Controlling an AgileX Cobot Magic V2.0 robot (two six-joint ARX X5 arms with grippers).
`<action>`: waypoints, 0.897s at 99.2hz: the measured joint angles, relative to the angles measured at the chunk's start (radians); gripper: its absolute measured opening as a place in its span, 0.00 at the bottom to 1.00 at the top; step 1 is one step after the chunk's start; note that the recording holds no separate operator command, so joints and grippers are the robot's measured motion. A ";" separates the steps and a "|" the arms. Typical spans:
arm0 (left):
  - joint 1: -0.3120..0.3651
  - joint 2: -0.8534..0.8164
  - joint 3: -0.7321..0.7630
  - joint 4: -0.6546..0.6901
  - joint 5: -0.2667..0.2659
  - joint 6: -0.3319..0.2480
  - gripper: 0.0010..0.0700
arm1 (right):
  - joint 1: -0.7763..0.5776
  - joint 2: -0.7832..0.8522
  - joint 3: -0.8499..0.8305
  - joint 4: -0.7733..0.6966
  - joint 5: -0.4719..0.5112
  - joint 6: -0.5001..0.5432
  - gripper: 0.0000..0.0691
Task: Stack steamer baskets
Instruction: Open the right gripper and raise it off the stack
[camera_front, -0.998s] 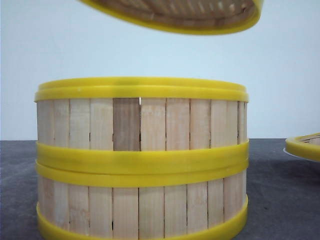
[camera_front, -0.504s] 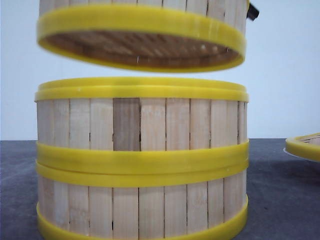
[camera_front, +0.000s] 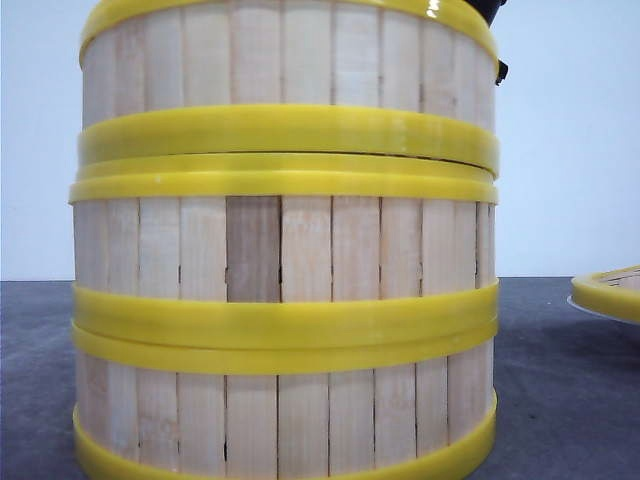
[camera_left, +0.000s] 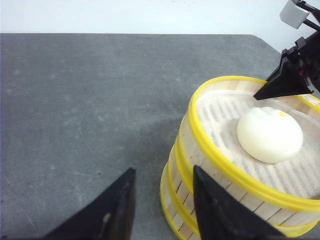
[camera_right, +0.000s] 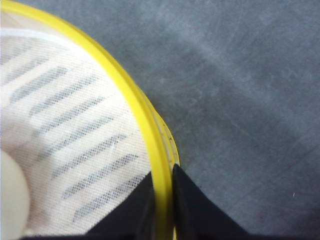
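Wooden slats and thick plastic rims look stiff and light. The top steamer basket (camera_front: 288, 70) sits on two others on the bench (camera_left: 75, 100), right gripper (camera_right: 162, 200) pinching its rim, the natural hold; left gripper (camera_left: 162, 200) apart, empty.

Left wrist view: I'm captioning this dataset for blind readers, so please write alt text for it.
A round white bun sits on a pale liner in the top yellow-rimmed wooden-slat steamer basket of a stack on a grey table. The right pincer grips its far rim; the open left pincer hangs beside the stack.
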 joint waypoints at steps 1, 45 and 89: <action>0.000 0.000 0.000 0.000 0.000 0.000 0.28 | 0.000 0.000 0.000 0.000 0.000 0.000 0.04; 0.000 0.000 0.000 0.000 0.000 0.000 0.28 | 0.000 0.000 -0.011 0.000 -0.003 -0.007 0.04; 0.000 0.000 0.000 0.000 0.000 0.000 0.28 | 0.004 -0.001 -0.011 -0.003 -0.018 -0.006 0.49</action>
